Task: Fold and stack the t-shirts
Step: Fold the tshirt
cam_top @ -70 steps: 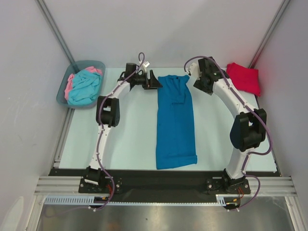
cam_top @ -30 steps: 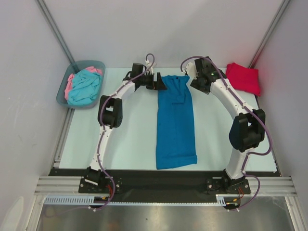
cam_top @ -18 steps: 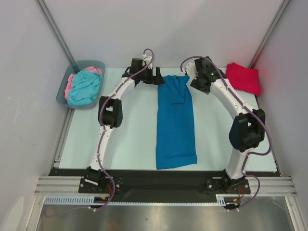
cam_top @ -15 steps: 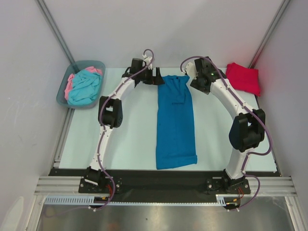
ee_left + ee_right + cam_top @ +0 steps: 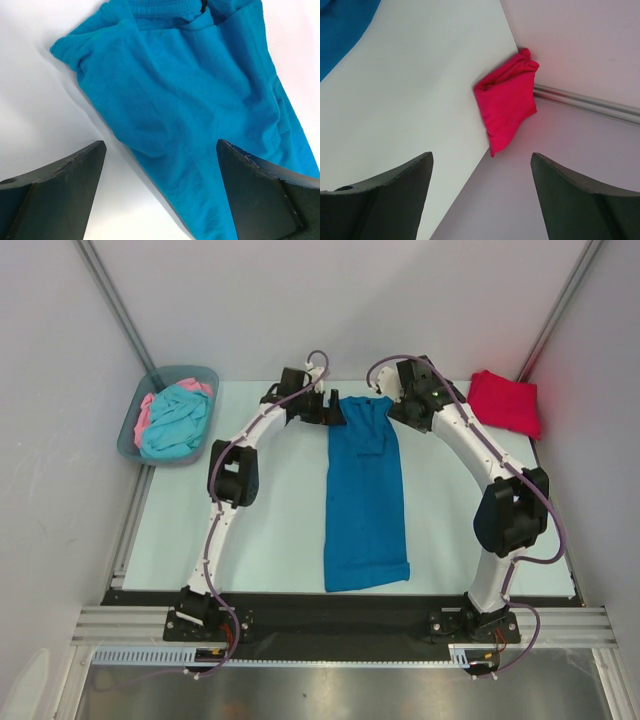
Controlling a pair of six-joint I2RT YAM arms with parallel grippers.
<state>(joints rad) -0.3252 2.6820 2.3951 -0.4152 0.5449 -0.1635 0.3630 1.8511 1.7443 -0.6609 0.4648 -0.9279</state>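
Note:
A deep blue t-shirt (image 5: 365, 490) lies folded into a long strip down the middle of the table; its collar end fills the left wrist view (image 5: 190, 95). My left gripper (image 5: 330, 410) is open, just left of the shirt's far left corner, above it. My right gripper (image 5: 400, 405) is open and empty beside the far right corner. A bright red t-shirt (image 5: 505, 402) lies folded at the far right corner and shows in the right wrist view (image 5: 507, 97). Turquoise (image 5: 175, 422) and pink (image 5: 146, 412) shirts lie in the bin.
The grey-blue plastic bin (image 5: 196, 373) sits off the table's far left corner. Grey walls close in the back and both sides. A black strip with the arm bases runs along the near edge (image 5: 340, 612).
My left gripper has lowered slightly beside the shirt's far left corner. My right gripper has shifted left toward the far right corner. The shirts have not moved.

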